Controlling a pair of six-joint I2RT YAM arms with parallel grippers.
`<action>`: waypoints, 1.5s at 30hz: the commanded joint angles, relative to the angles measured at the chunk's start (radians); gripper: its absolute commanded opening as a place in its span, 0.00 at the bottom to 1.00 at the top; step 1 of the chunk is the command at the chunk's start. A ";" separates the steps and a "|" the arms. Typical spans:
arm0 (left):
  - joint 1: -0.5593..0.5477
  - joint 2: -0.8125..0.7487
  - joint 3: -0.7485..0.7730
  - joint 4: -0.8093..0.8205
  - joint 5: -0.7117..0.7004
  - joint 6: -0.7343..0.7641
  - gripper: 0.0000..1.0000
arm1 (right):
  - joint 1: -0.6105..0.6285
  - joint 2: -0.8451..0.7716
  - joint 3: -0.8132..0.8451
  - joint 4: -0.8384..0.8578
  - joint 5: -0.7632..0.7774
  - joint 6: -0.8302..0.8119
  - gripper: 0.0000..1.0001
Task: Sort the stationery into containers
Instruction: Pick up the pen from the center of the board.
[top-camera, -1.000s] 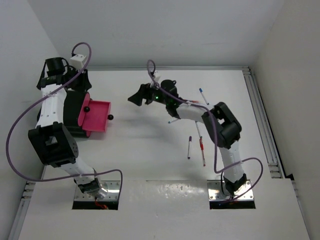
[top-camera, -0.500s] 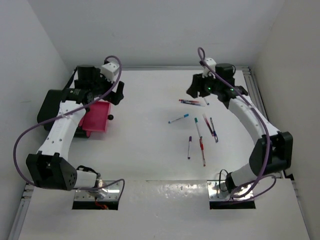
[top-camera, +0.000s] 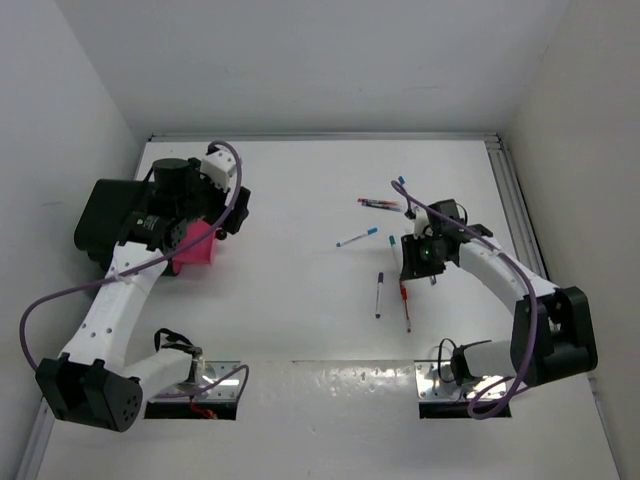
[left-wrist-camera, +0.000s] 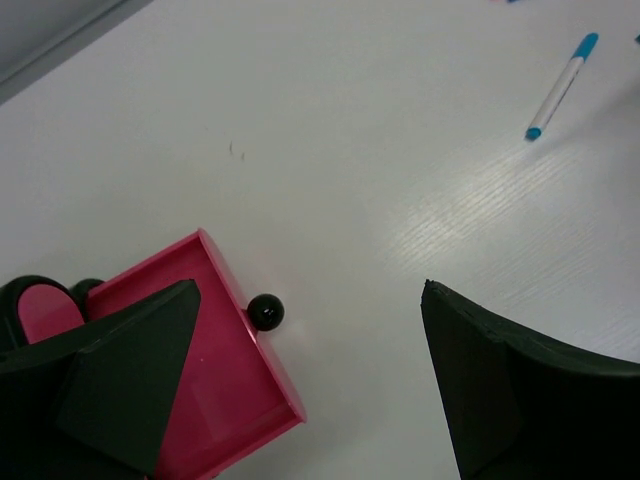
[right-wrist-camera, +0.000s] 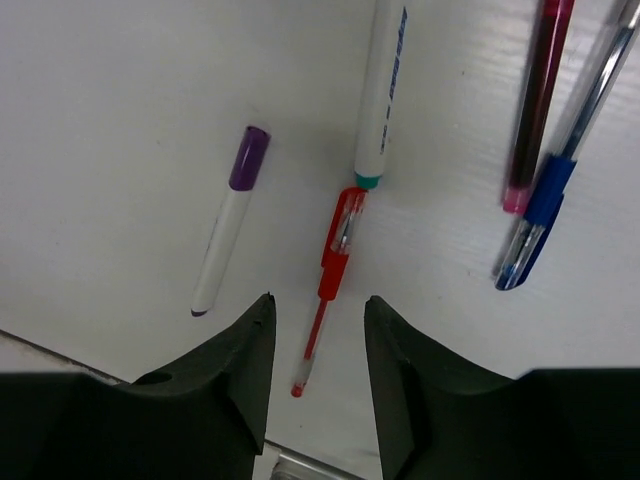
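Observation:
Several pens lie on the white table. In the right wrist view a red pen lies lengthwise between the fingers of my right gripper; its jaws are partly closed but clear of the pen. Beside it lie a purple-capped pen, a teal-tipped white pen, a dark red pen and a blue pen. My left gripper hangs wide open and empty over the right edge of the pink tray. The black box sits left of the tray.
A small black ball touches the tray's right wall. A blue-capped pen lies mid-table, and more pens lie further back. A metal rail runs along the table's right side.
My right gripper dropped from the far pens to the red pen and narrowed its jaws. My left gripper opened wide and pulled back over the tray's right edge.

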 joint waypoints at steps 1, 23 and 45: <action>-0.001 -0.039 -0.002 -0.029 -0.063 -0.027 1.00 | 0.031 -0.007 -0.026 -0.002 0.049 0.065 0.40; 0.018 -0.045 -0.102 -0.001 -0.142 -0.101 1.00 | 0.170 0.226 -0.060 0.084 0.187 0.147 0.13; -0.028 -0.133 -0.283 0.624 0.560 -0.754 0.88 | 0.324 -0.015 0.337 0.499 -0.321 0.474 0.00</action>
